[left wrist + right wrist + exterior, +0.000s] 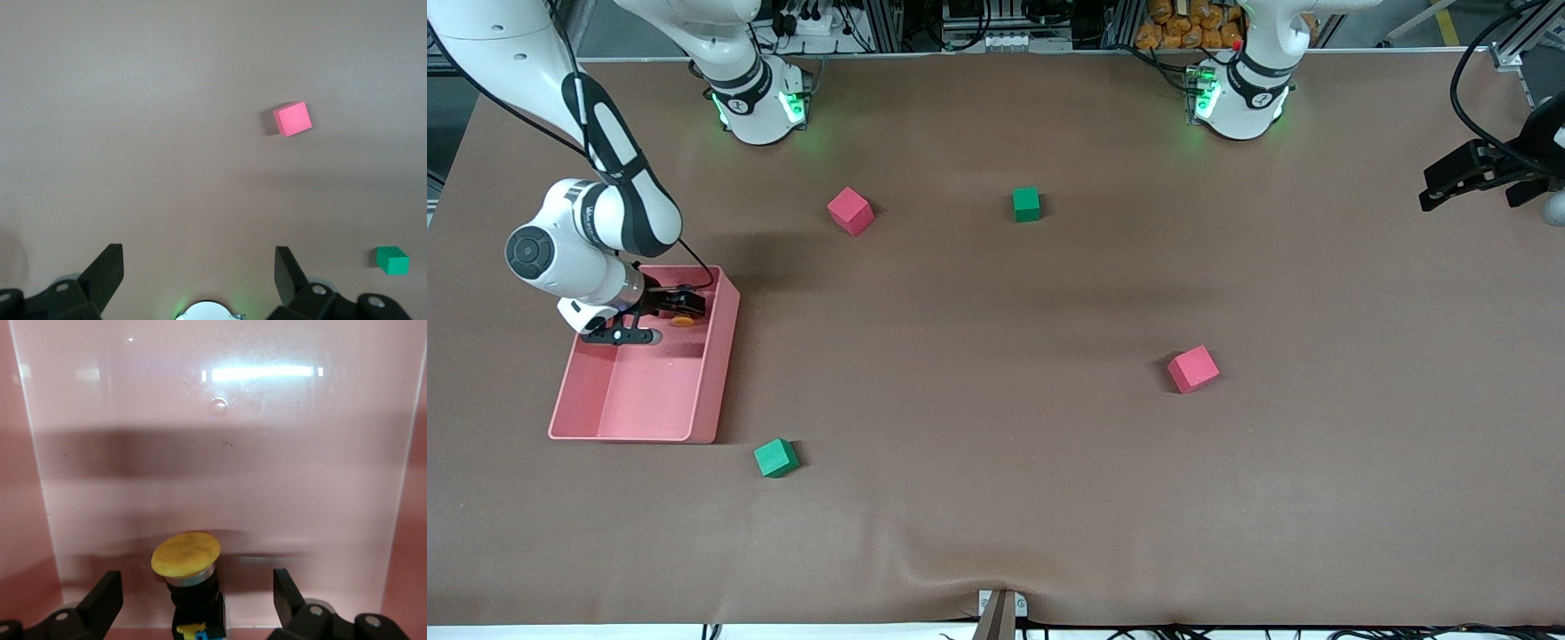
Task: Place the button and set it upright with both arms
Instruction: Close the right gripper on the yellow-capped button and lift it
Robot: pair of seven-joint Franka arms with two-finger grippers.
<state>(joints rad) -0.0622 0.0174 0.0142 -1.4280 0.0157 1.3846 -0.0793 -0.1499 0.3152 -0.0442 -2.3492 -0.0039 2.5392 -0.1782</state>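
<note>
The button (684,320) lies in the pink bin (720,356) at the right arm's end of the table. Its orange cap (185,555) and black body with a bit of blue show in the right wrist view. My right gripper (679,307) reaches down into the bin and stands open (197,597). One finger is on each side of the button's body, and neither touches it. My left gripper (1432,188) waits in the air over the left arm's end of the table, open (199,270) with nothing between its fingers.
Two red cubes (850,211) (1192,368) and two green cubes (1026,204) (775,458) are scattered on the brown table. The left wrist view shows a red cube (292,119) and a green cube (391,260). The bin's walls surround my right gripper.
</note>
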